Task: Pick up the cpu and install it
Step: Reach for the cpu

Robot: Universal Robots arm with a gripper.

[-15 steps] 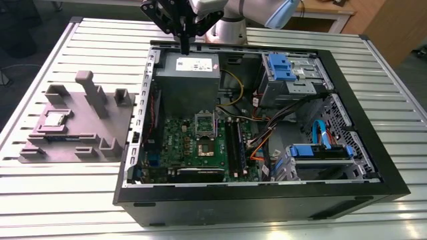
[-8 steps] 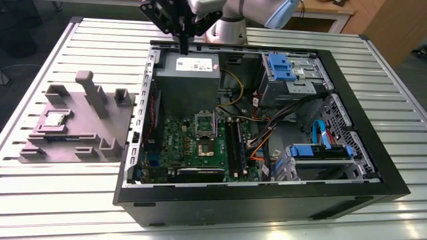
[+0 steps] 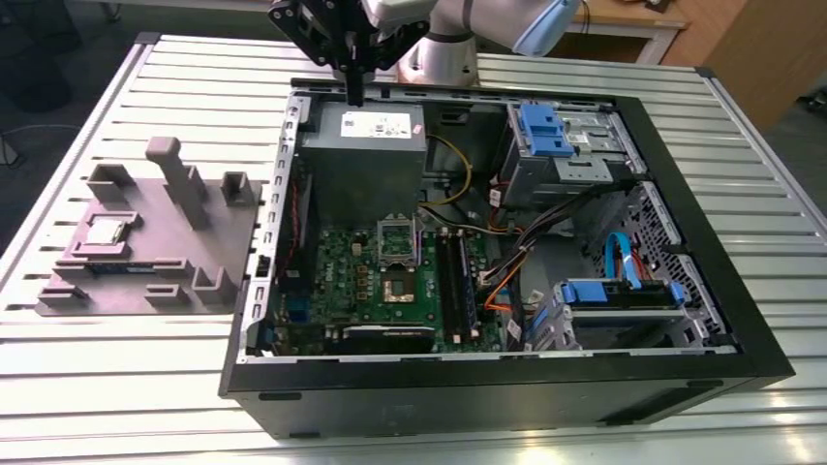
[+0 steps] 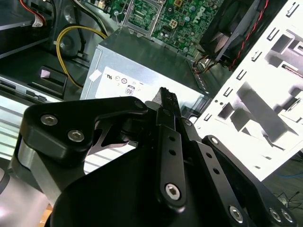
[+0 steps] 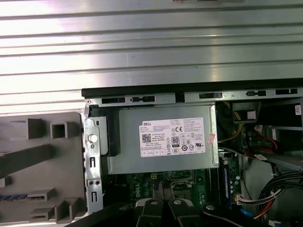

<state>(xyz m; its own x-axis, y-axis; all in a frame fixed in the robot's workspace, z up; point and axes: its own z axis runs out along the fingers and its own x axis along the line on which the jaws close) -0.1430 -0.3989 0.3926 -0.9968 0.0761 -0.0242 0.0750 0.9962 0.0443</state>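
Note:
The cpu [image 3: 107,231], a small shiny silver square, lies in a recess of the grey fixture [image 3: 142,262] on the table, at the exterior view's left of the open computer case. My gripper [image 3: 352,99] hangs far from it, above the case's back edge and over the big grey box with a white label [image 3: 366,145]. Its fingers are shut together with nothing between them; the gripper [image 4: 165,93] shows this most plainly in the second wrist view. The dark motherboard socket [image 3: 397,287] sits in the middle of the green board.
The black computer case [image 3: 517,387] lies open on a slatted metal table [image 3: 130,387]. Inside are blue drive cages [image 3: 559,136], cables [image 3: 517,262] and a fan [image 4: 236,33]. In the first wrist view the labelled box [image 5: 161,137] lies beside the fixture [image 5: 38,156].

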